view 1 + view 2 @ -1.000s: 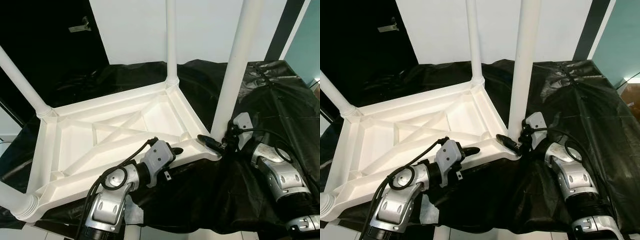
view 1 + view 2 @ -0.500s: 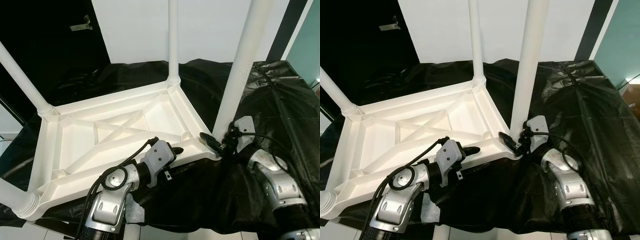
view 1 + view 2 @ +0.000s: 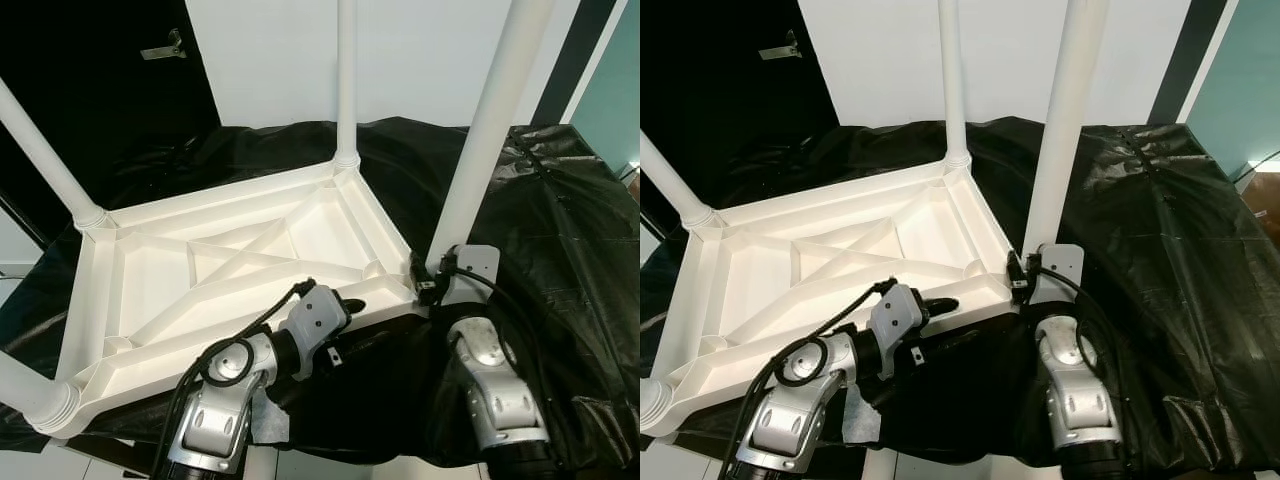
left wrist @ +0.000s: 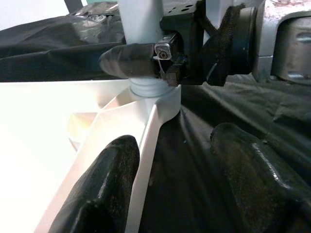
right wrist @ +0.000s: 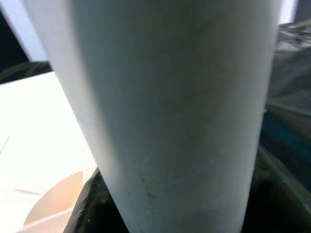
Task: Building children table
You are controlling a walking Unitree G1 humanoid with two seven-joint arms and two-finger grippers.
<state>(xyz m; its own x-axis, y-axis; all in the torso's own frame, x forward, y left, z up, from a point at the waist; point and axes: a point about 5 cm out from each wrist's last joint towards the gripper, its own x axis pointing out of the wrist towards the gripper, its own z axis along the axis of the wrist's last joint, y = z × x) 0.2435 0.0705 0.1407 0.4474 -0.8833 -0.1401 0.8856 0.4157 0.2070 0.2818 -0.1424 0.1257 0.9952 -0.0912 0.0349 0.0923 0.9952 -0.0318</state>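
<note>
A white plastic children's table [image 3: 92, 300] lies upside down on black sheeting, its legs pointing up. My right gripper [image 3: 427, 281] sits at the foot of the near right leg [image 3: 485, 130], shut on it just above the socket. In the right wrist view that leg [image 5: 165, 97] is very close between the dark fingers. One right finger [image 4: 129, 60] crosses in front of the leg's base. My left gripper [image 3: 350, 302] stands open astride the tabletop's near rim [image 4: 146, 141], one finger inside the rim and one outside.
Three more legs stand up: at the far corner [image 3: 346, 80], the far left [image 3: 45, 150] and the near left corner [image 3: 25, 395]. Black sheeting [image 3: 560, 220] covers the work surface. A white scrap [image 3: 270, 420] lies under my left arm. A white wall stands behind.
My right arm has swung in leftward and its wrist has turned around the leg's base; its finger still sticks out to the leg's left. The left gripper stays on the rim.
</note>
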